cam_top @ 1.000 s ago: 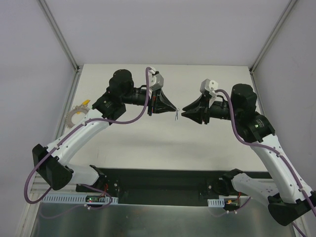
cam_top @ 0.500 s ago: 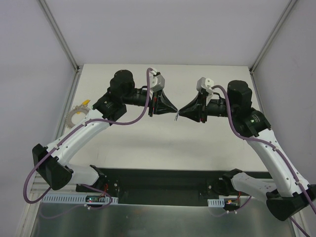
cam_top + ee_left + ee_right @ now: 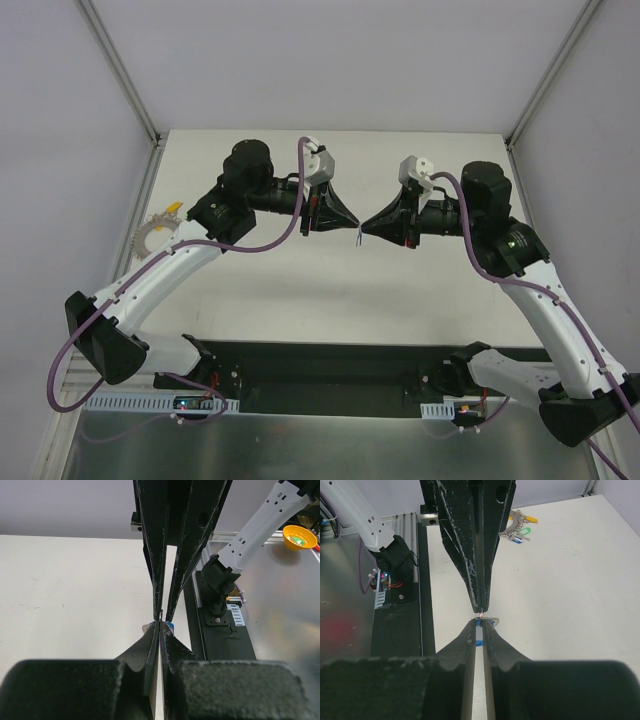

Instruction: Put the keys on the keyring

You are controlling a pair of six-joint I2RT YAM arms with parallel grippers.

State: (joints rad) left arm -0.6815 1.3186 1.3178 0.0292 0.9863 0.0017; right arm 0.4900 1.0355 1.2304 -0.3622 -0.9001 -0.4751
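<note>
My left gripper (image 3: 354, 222) and right gripper (image 3: 366, 227) meet tip to tip above the middle of the table. In the right wrist view my right gripper (image 3: 481, 622) is closing at a small blue-headed key (image 3: 479, 631), whose metal blade sticks out sideways. My left gripper (image 3: 481, 608) is shut on a thin small wire loop (image 3: 481, 614) that touches the key. The left wrist view shows the blue key (image 3: 170, 626) just behind my left fingertips (image 3: 154, 630). The grey toothed keyring (image 3: 152, 233) lies at the table's left edge with a yellow key (image 3: 173, 210); green (image 3: 526, 530) and blue (image 3: 518, 539) keys also lie there.
A black base rail (image 3: 320, 365) runs along the near table edge, with a metal surface in front of it. A yellow cup (image 3: 299, 535) stands on that metal surface. Frame posts (image 3: 120, 70) rise at the back corners.
My right gripper has moved left and closed the gap to my left gripper; the tips now meet at the key. The left arm has barely moved.
</note>
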